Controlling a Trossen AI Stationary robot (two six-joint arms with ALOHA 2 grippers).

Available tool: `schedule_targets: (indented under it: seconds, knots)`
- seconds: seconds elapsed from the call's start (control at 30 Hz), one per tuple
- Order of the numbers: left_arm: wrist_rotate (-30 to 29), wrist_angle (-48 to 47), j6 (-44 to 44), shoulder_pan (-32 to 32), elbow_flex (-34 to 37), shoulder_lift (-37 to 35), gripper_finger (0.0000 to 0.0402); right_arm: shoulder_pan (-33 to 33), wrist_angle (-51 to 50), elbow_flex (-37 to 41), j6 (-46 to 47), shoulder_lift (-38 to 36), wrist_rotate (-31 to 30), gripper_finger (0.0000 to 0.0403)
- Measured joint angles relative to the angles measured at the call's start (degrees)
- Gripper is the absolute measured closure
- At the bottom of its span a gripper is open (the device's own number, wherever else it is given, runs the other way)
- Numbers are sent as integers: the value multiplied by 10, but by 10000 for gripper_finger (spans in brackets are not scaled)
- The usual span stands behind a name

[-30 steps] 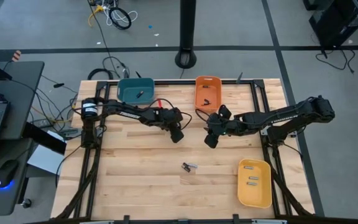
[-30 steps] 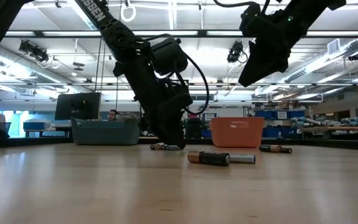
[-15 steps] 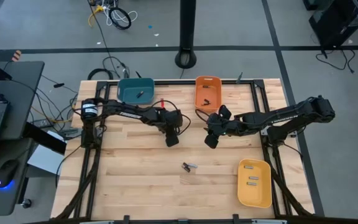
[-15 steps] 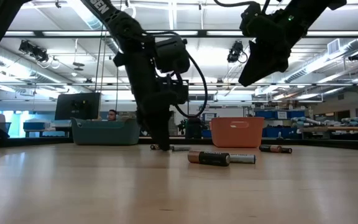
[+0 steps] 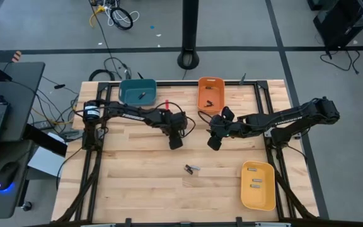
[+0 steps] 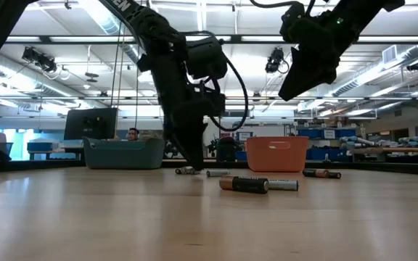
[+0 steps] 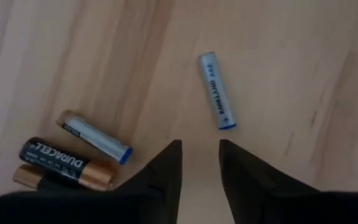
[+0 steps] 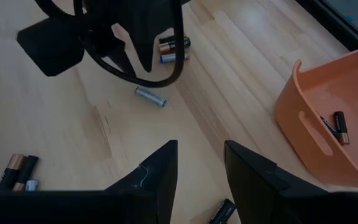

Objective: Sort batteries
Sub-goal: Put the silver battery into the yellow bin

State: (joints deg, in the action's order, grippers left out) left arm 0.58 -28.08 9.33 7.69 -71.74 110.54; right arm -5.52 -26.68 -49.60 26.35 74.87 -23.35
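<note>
left hand [image 7: 200,163]: fingers parted, empty, above the desk [image 5: 131,183] just beside a silver battery [image 7: 217,91]. right hand [image 8: 199,163]: parted, empty, raised near the orange bin [image 8: 328,118]. further batteries [image 5: 191,169] lie mid-desk.

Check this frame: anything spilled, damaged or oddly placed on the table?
Nothing stands out. Loose batteries lie flat on the wooden table, unsorted but intact; the teal bin, orange bin and yellow bin sit upright with batteries inside.
</note>
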Motion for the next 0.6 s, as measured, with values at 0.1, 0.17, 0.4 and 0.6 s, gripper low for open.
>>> schedule_targets:
  seconds: [0.1, 0.17, 0.4, 0.6]
  knots:
    - [1, -14, 0, -5, -23, 0, 278, 0, 0, 0, 0, 0, 0, 259]
    - [1, -23, 0, -11, -40, 0, 272, 0, 0, 0, -4, 0, 0, 259]
    - [-11, 6, 0, -38, -59, 1, 244, -3, -3, 0, -6, 0, 4, 260]
    - [-54, 18, 11, -40, -59, 33, 222, -13, -4, 0, -6, 0, 5, 263]
